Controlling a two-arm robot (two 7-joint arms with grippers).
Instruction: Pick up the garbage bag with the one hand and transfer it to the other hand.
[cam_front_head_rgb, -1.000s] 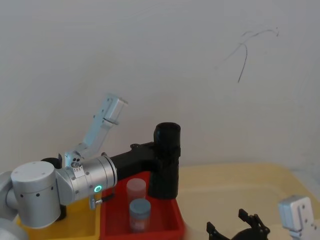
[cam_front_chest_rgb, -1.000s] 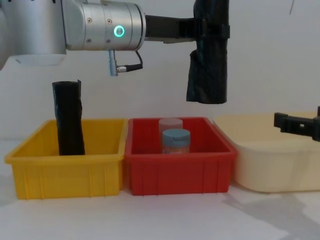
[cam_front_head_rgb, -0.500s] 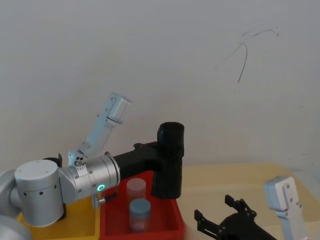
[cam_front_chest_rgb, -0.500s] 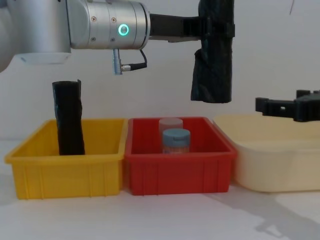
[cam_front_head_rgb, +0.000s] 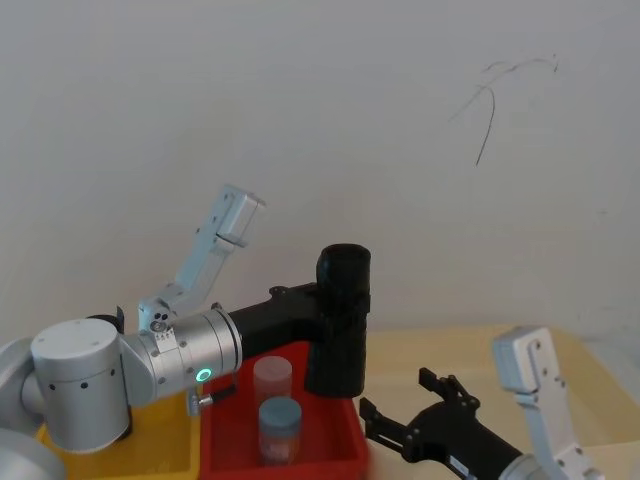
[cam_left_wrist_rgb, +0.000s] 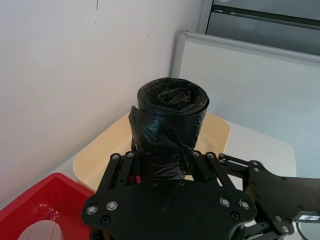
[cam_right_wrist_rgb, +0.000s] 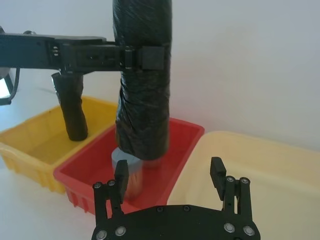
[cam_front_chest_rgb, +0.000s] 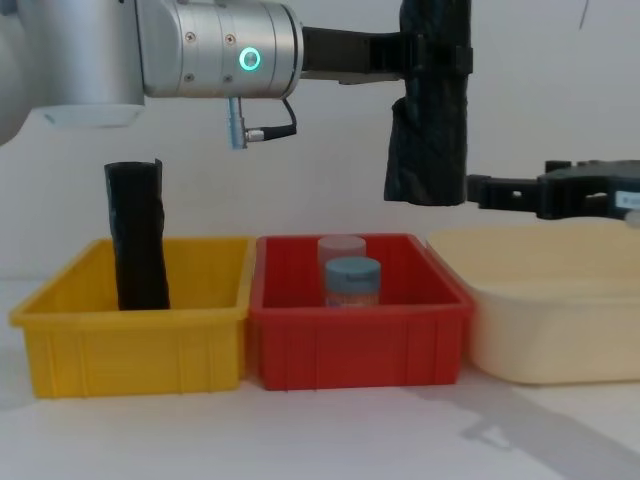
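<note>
The garbage bag (cam_front_chest_rgb: 430, 140), a thick crinkly black roll, hangs upright above the red bin (cam_front_chest_rgb: 360, 345). My left gripper (cam_front_chest_rgb: 432, 55), on the silver wrist with the green ring light, is shut around the bag's upper part. In the head view the bag (cam_front_head_rgb: 340, 325) is clamped by the left gripper (cam_front_head_rgb: 345, 298). My right gripper (cam_front_chest_rgb: 480, 190) stands open just right of the bag's lower end, not touching it. Through the right wrist view the bag (cam_right_wrist_rgb: 144, 90) stands ahead of the open right gripper (cam_right_wrist_rgb: 169, 167). The left wrist view looks down on the roll's top (cam_left_wrist_rgb: 170, 125).
A slimmer black roll (cam_front_chest_rgb: 138, 235) stands in the yellow bin (cam_front_chest_rgb: 130, 345) at the left. Two capped jars (cam_front_chest_rgb: 350, 280) sit in the red bin under the bag. A cream tub (cam_front_chest_rgb: 550, 320) lies at the right, below the right arm.
My right gripper has risen from over the cream tub and moved left, close to the bag's lower end. The left gripper with the bag shifted slightly right, then held still.
</note>
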